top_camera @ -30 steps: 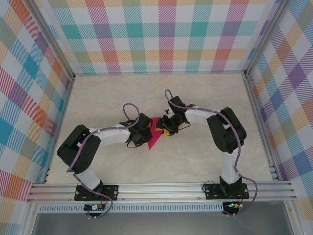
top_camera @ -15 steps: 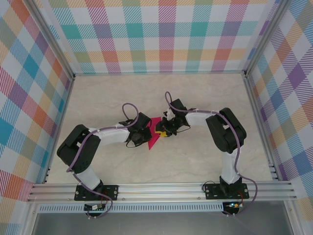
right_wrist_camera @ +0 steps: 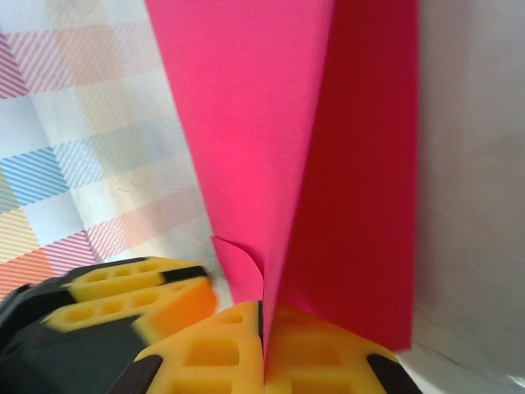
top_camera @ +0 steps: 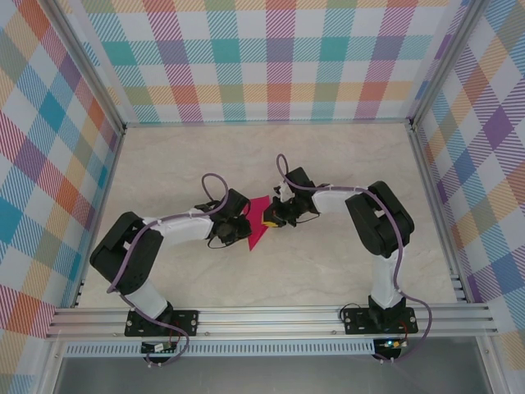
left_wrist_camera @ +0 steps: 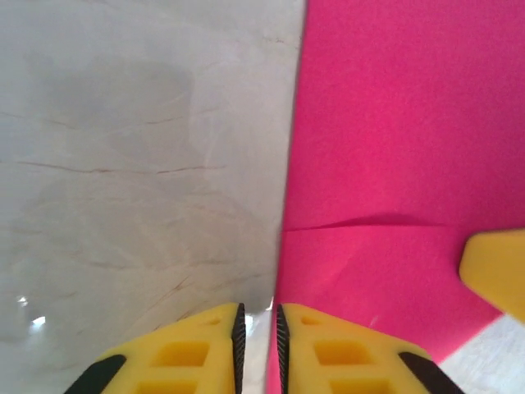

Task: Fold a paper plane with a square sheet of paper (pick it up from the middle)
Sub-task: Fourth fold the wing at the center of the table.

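Beige, marble-patterned tabletop (top_camera: 164,172) filled the floor of the cell, boxed in by pastel plaid walls (top_camera: 271,57). Over it the black-and-white left arm (top_camera: 156,238) and its twin, the right arm (top_camera: 373,217), bent inward until their wrists nearly met near the table's middle.

Between them was the thin magenta-pink sheet of paper (top_camera: 257,228), already creased into a narrow pointed shape. From above I could not tell whether its lower tip rested on the surface.

The right gripper (top_camera: 271,219) was clamped on it. In the right wrist view the yellow pads (right_wrist_camera: 221,349) met with no gap, and two layers of the sheet fanned out from the pinch along a sharp crease.

The left gripper (top_camera: 243,231) sat at the sheet's opposite side. Its yellow fingers (left_wrist_camera: 189,357) stood a narrow slit apart, and the paper's straight edge ran down to that slit. Bare table showed through the gap, so I could not tell whether they had any real hold on the edge.

The sheet looked nearly weightless and limp where it was single-layered, and stiffer along its folds. It would probably slide on the smooth top and take an unwanted crease under a careless squeeze. The safest hold seemed to be on a doubled layer, close to the centre crease. A loose corner would likely bend away.
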You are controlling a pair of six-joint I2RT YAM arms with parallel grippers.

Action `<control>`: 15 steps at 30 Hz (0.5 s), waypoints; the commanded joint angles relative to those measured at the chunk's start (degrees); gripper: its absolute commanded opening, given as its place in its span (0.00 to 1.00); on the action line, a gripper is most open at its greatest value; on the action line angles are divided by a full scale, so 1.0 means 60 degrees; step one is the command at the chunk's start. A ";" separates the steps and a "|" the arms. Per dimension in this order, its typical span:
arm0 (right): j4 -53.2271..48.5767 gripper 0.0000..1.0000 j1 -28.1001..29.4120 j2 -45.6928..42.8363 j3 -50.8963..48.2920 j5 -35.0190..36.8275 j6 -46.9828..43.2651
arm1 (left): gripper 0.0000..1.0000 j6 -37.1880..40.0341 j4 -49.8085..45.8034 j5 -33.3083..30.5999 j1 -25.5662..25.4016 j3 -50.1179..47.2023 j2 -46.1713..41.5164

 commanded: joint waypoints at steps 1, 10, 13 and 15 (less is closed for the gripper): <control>-0.0117 0.01 -0.0043 -0.1061 -0.0142 0.0572 -0.0102 | 0.32 0.0290 -0.0891 -0.0512 0.0110 -0.0027 -0.1255; -0.1538 0.01 0.0029 -0.2830 -0.0274 0.2178 0.0208 | 0.58 0.0675 -0.1331 -0.1113 0.0123 -0.0237 -0.3557; -0.1918 0.01 0.0215 -0.3258 -0.0304 0.2768 0.0521 | 0.64 0.0696 -0.1256 -0.1223 0.0124 -0.0406 -0.3998; -0.2157 0.01 0.0397 -0.3431 -0.0290 0.3145 0.0817 | 0.67 0.0733 -0.1137 -0.1275 0.0123 -0.0560 -0.4244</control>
